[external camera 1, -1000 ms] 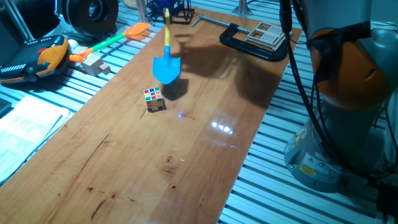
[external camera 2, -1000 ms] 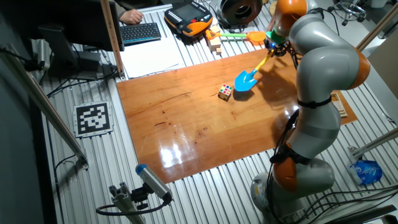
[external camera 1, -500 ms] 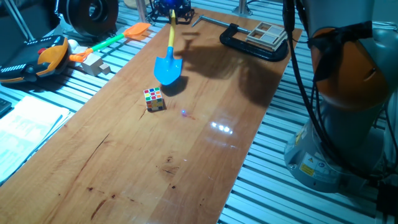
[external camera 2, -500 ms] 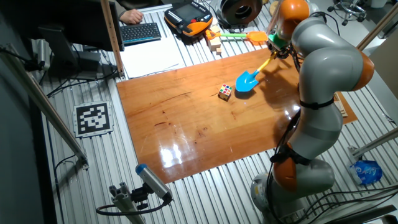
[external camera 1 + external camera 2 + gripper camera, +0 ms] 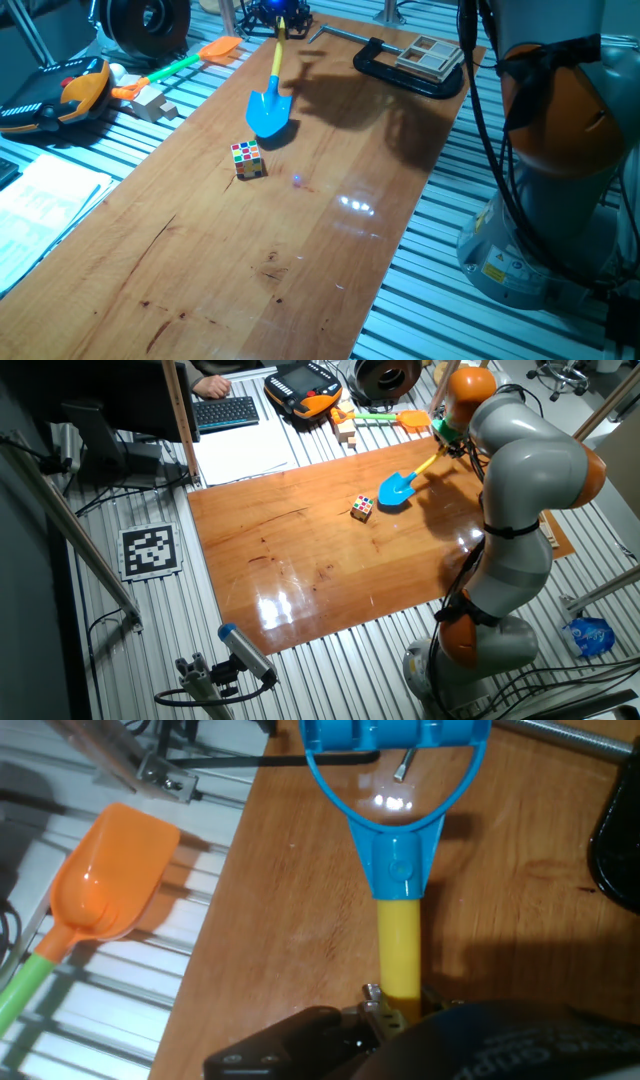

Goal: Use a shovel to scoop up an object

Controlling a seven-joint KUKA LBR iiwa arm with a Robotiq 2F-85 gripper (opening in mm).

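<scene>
The shovel (image 5: 268, 108) has a blue blade, a yellow shaft and a blue D-shaped end. It leans over the wooden table (image 5: 230, 260), its blade low just behind the puzzle cube (image 5: 247, 159) and apart from it. My gripper (image 5: 278, 18) is shut on the shovel's upper end at the table's far edge. The other fixed view shows the gripper (image 5: 447, 438), the blade (image 5: 395, 489) and the cube (image 5: 362, 508). The hand view shows the D-end, yellow shaft (image 5: 398, 920) and my fingertips; the blade is hidden there.
An orange-bladed, green-shafted toy shovel (image 5: 215, 50) lies off the table's far left; it also shows in the hand view (image 5: 100, 885). Pale wooden blocks (image 5: 152, 103) and a teach pendant (image 5: 60, 95) lie left. A black clamp (image 5: 405, 72) lies on the table at the far right. The arm's base (image 5: 560, 180) stands right.
My gripper has moved a little toward the table's far edge with the shovel. The shaft has tilted flatter and the blade has come down closer to the table behind the cube.
</scene>
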